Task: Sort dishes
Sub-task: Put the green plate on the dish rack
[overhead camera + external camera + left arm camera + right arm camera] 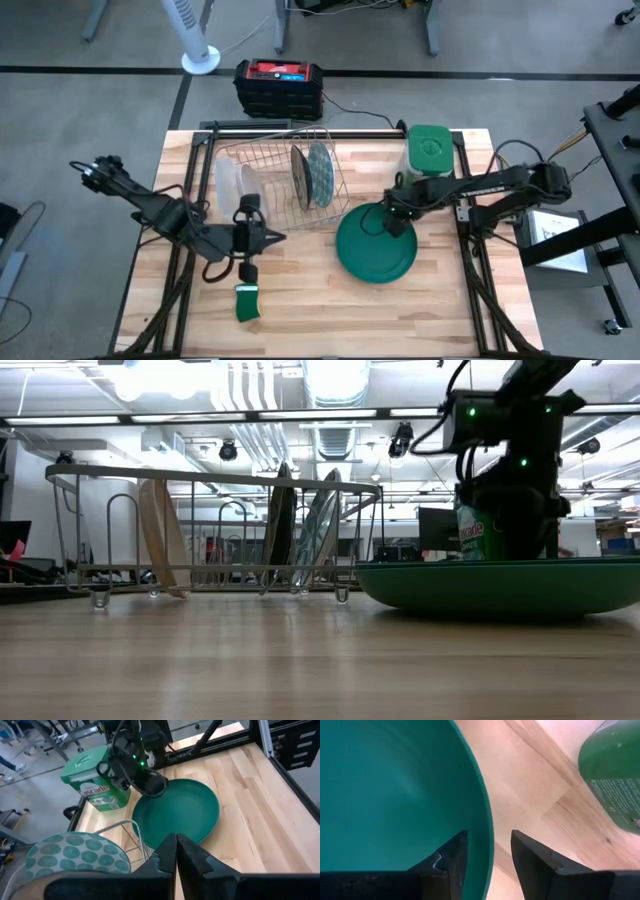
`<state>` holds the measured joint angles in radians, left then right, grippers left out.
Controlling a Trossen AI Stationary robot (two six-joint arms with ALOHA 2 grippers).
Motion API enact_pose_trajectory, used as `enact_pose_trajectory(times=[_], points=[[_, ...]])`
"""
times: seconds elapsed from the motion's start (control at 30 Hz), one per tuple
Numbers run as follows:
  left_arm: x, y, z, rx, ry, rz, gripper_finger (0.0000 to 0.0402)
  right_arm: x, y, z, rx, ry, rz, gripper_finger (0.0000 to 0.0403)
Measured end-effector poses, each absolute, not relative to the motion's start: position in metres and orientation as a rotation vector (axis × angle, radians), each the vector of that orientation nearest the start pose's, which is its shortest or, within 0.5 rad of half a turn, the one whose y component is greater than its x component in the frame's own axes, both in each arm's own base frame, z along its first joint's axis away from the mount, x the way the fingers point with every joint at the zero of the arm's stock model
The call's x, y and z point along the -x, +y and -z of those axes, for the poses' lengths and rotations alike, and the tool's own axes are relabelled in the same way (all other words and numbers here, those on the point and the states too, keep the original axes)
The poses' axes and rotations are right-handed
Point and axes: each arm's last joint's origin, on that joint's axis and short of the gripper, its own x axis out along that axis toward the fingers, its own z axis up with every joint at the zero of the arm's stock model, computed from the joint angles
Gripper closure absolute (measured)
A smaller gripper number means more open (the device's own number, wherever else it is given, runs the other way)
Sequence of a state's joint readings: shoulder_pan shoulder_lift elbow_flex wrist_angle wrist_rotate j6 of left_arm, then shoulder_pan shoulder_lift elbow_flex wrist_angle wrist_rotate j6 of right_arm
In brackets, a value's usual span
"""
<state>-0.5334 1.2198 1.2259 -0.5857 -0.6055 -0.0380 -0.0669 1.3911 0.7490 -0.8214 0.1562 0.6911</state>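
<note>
A: What does the overhead view give that the others don't?

B: The whole layout. The teal plate lies flat on the wooden table, right of the wire dish rack. The right gripper is at the plate's far rim, next to the green canister. The left gripper waits in front of the rack, its fingers pressed together on nothing. A small green sponge lies near the table's front edge.

A: And the right wrist camera?

B: The closest look at the grip — the plate's rim runs up between the two dark fingers, one inside the plate, one outside over bare wood. They straddle the rim with a gap showing; I can't tell whether they are pressing it.

A: Anything readable?

B: The canister label reads "Cascade" in the left wrist view, partly hidden. In the low view only part of it shows behind the arm.

A: The other dishes?

B: Standing upright in the rack: a whitish plate at one end, then a dark plate and a patterned plate with teal circles, side by side.
</note>
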Motion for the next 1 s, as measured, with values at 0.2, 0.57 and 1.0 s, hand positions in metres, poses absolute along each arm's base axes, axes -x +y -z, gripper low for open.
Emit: enact_pose_trajectory(times=[0.2, 0.57, 1.0], points=[[-0.225, -0.113, -0.357, -0.273, 0.493, -0.095, 0.0401, -0.219, -0.019, -0.159, -0.465, 1.374, 0.669, 0.0293], [-0.225, -0.113, -0.357, -0.272, 0.491, -0.098, 0.0401, -0.215, -0.019, -0.172, -0.467, 1.305, 0.663, 0.0382], [-0.225, -0.112, -0.358, -0.284, 0.481, -0.147, 0.0401, -0.2, -0.015, -0.195, -0.48, 1.241, 0.637, 0.04]])
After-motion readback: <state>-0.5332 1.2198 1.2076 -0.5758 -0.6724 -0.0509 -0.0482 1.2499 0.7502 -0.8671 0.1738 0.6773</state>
